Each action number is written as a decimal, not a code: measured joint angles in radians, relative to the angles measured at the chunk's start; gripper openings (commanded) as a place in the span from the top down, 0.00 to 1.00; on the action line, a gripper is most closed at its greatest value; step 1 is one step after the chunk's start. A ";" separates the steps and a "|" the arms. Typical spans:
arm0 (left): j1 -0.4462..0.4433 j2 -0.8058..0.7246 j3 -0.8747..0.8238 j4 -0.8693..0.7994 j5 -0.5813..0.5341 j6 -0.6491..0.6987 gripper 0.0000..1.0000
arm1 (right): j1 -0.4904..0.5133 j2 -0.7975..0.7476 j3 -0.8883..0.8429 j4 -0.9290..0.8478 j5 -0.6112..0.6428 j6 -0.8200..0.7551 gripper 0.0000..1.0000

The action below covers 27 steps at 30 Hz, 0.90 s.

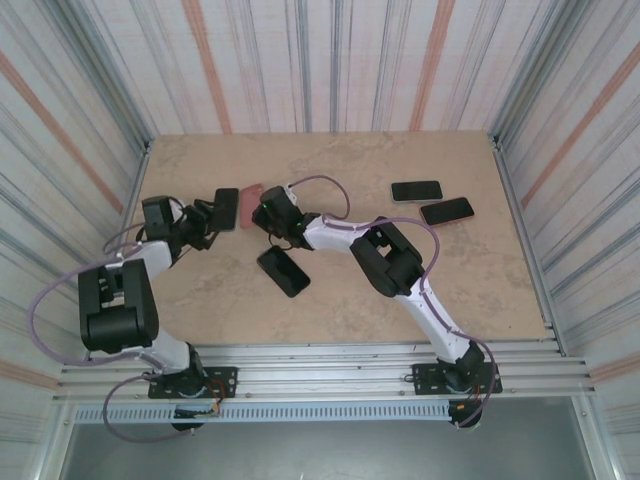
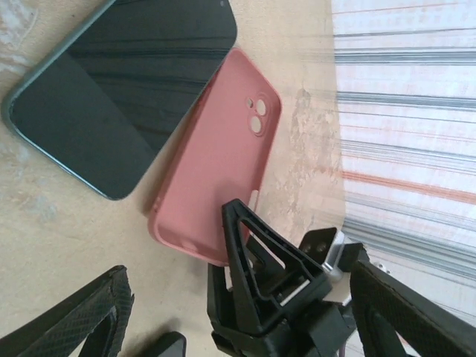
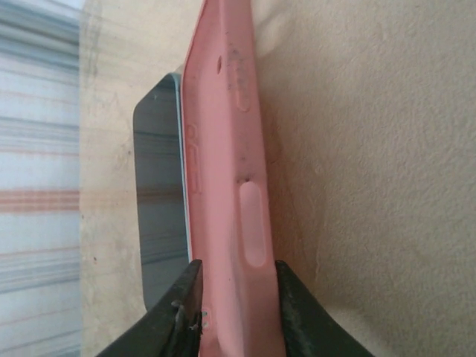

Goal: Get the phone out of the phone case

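Note:
The phone (image 2: 111, 89), dark-screened with a green rim, lies flat on the table, out of the pink phone case (image 2: 219, 160). The case stands tilted on its long edge beside it, its camera cut-out showing the pale table. My right gripper (image 3: 236, 286) has a finger pressed on each face of the case (image 3: 227, 149) at its near end, and the phone's screen (image 3: 160, 201) shows just left of it. My left gripper (image 2: 238, 297) is open wide, its fingers (image 2: 82, 320) by the phone's left side, holding nothing. From above, both grippers (image 1: 208, 218) (image 1: 262, 212) meet around phone (image 1: 226, 208) and case (image 1: 250, 200).
Another black phone (image 1: 284, 271) lies on the table just in front of the right gripper. A pair of phones (image 1: 416, 190) (image 1: 447, 211) lies at the back right. Striped walls close in the tabletop (image 1: 480, 290) on three sides.

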 measured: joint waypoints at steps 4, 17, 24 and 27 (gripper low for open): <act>0.000 -0.042 0.000 -0.045 0.000 0.024 0.18 | 0.000 0.000 0.030 -0.040 -0.005 -0.078 0.57; 0.000 -0.167 0.000 -0.167 -0.007 0.100 0.15 | -0.002 0.000 0.081 -0.166 -0.081 -0.288 0.47; 0.000 -0.174 0.000 -0.187 -0.007 0.109 0.15 | -0.007 0.000 0.114 -0.213 -0.110 -0.317 0.38; 0.000 -0.187 0.000 -0.198 -0.007 0.117 0.15 | -0.014 0.000 0.126 -0.215 -0.113 -0.336 0.34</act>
